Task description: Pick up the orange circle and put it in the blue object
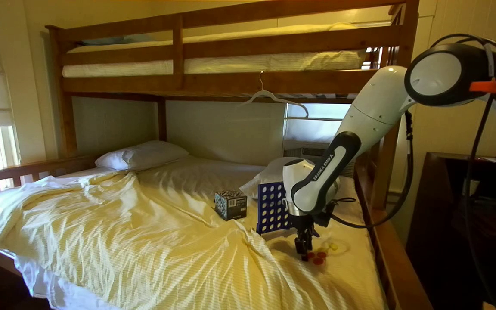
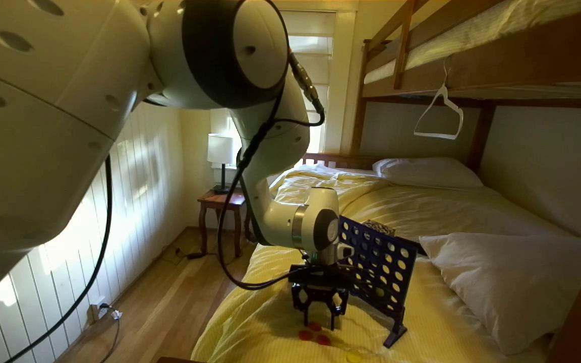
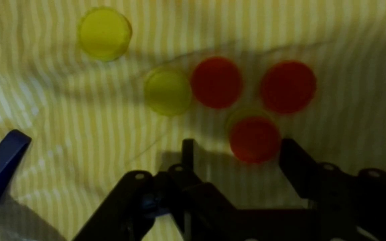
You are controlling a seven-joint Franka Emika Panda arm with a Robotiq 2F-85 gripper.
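Observation:
Three flat orange-red tokens lie on the yellow striped bedding. The nearest token (image 3: 255, 140) lies partly over a yellow disc and sits between my fingertips, closer to the right-hand finger. The two others (image 3: 216, 82) (image 3: 288, 87) lie just beyond. The tokens also show in both exterior views (image 1: 318, 261) (image 2: 323, 340). My gripper (image 3: 236, 144) is open and points down, low over the bedding; in both exterior views (image 1: 304, 254) (image 2: 319, 322) it is beside the tokens. The dark blue grid (image 1: 269, 211) (image 2: 400, 264) stands upright beside the gripper; a foot (image 3: 2, 172) shows at the wrist view's left.
Yellow tokens (image 3: 104, 33) (image 3: 168, 91) lie beside the red ones. A small patterned box (image 1: 230, 205) stands behind the grid. A white pillow (image 2: 512, 277) lies near the grid. The wooden bed rail (image 1: 398, 267) runs along the bed's side, with bunched bedding (image 1: 179, 258) opposite.

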